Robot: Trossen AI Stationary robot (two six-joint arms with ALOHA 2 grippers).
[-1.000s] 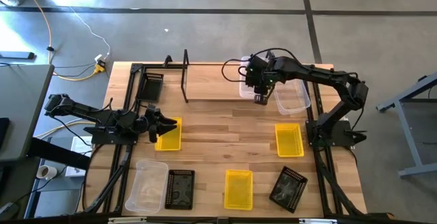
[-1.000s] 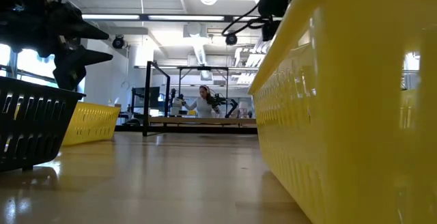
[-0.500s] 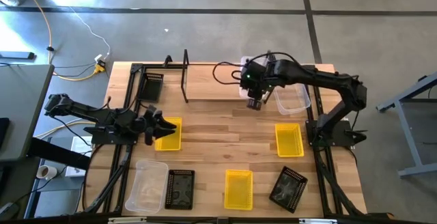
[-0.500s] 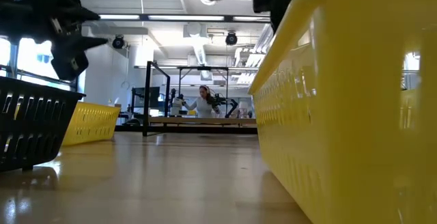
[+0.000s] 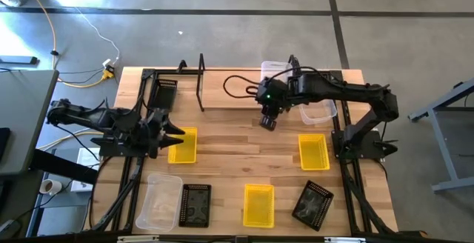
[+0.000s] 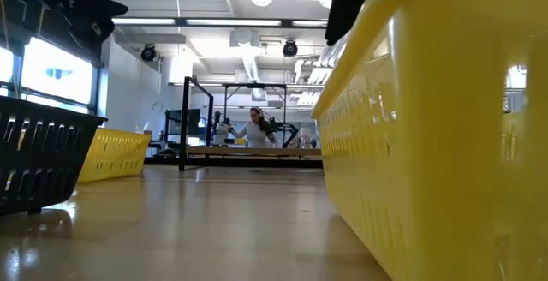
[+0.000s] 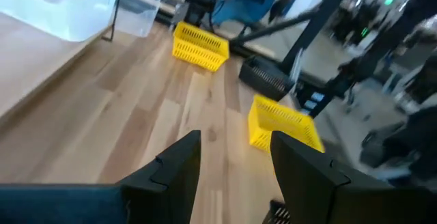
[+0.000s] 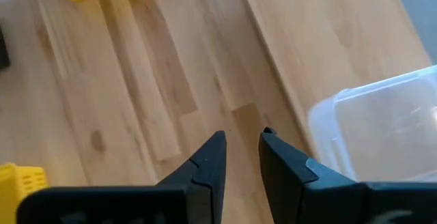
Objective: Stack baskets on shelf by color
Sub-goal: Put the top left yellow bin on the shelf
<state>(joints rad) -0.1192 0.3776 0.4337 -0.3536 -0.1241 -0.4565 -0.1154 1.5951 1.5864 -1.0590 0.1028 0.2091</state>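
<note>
In the high view the shelf (image 5: 233, 95) runs along the far edge. A black basket (image 5: 164, 93) sits at its left end and clear baskets (image 5: 318, 111) at its right. Yellow baskets (image 5: 183, 145), (image 5: 313, 152), (image 5: 258, 204), black baskets (image 5: 195, 204), (image 5: 312, 202) and a clear basket (image 5: 159, 202) rest on the tabletop. My left gripper (image 5: 172, 133) (image 7: 232, 157) hangs open beside the left yellow basket, touching nothing. My right gripper (image 5: 266, 121) (image 8: 241, 139) hovers open over bare wood just off the shelf's near edge, left of the clear basket (image 8: 382, 125).
A black cable loops above the shelf (image 5: 241, 86) behind my right wrist. The shelf's upright black rods (image 5: 201, 80) stand at its left part. In the low view a yellow basket (image 6: 428, 127) fills the right side. Bare wood lies at the table's middle (image 5: 244, 150).
My left gripper has risen from just above the left yellow basket and rolled, drawing back slightly toward the table's left edge. My right gripper has swung from over the shelf's right part toward the table's left and near side, rising and rolling. No basket has moved.
</note>
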